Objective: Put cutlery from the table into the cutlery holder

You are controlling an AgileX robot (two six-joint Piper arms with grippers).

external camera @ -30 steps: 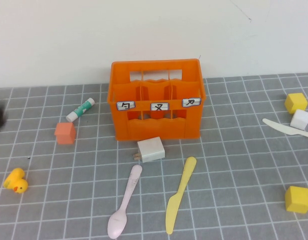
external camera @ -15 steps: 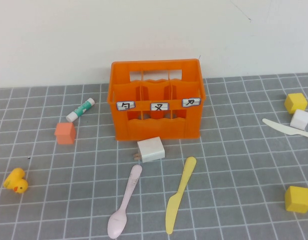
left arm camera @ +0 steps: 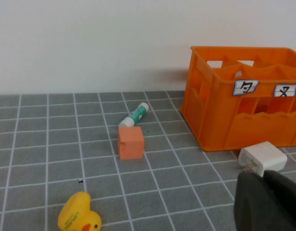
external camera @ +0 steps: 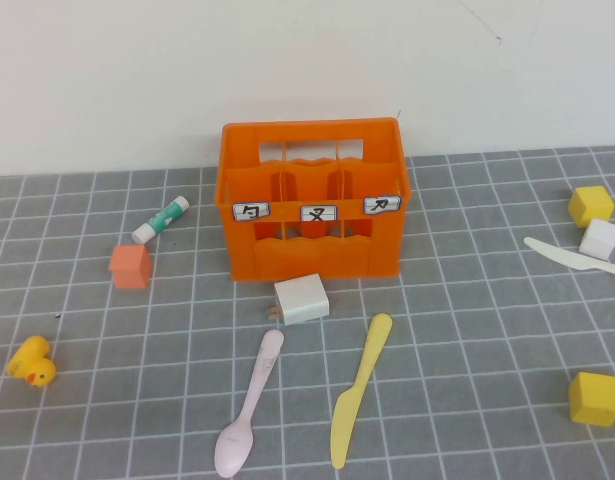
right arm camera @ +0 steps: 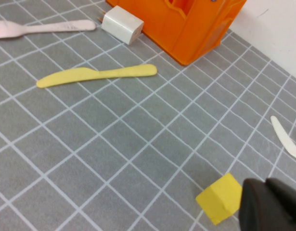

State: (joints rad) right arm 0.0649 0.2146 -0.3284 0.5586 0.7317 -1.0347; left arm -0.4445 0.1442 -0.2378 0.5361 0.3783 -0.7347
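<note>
The orange cutlery holder [external camera: 309, 200] stands at the back middle of the grey gridded table [external camera: 467, 330]. A pale pink spoon [external camera: 249, 405] and a yellow knife [external camera: 359, 390] lie side by side in front of it. A cream-white knife [external camera: 572, 257] lies at the far right. Neither arm shows in the high view. My left gripper [left arm camera: 262, 177] is shut and empty, high over the table near the holder [left arm camera: 244, 113]. My right gripper [right arm camera: 265, 184] is shut and empty high over the table; the yellow knife [right arm camera: 97, 74], spoon [right arm camera: 42, 28] and cream knife [right arm camera: 285, 139] show there.
A white charger block [external camera: 301, 298] lies just in front of the holder. A green-and-white tube [external camera: 161, 219], small orange cube [external camera: 130, 266] and yellow duck [external camera: 32, 362] are on the left. Yellow cubes [external camera: 591, 205], [external camera: 595, 398] and a white cube [external camera: 599, 238] are on the right.
A dark shape at the left edge of the high view one second ago has gone out of view. Nothing on the table has moved.
</note>
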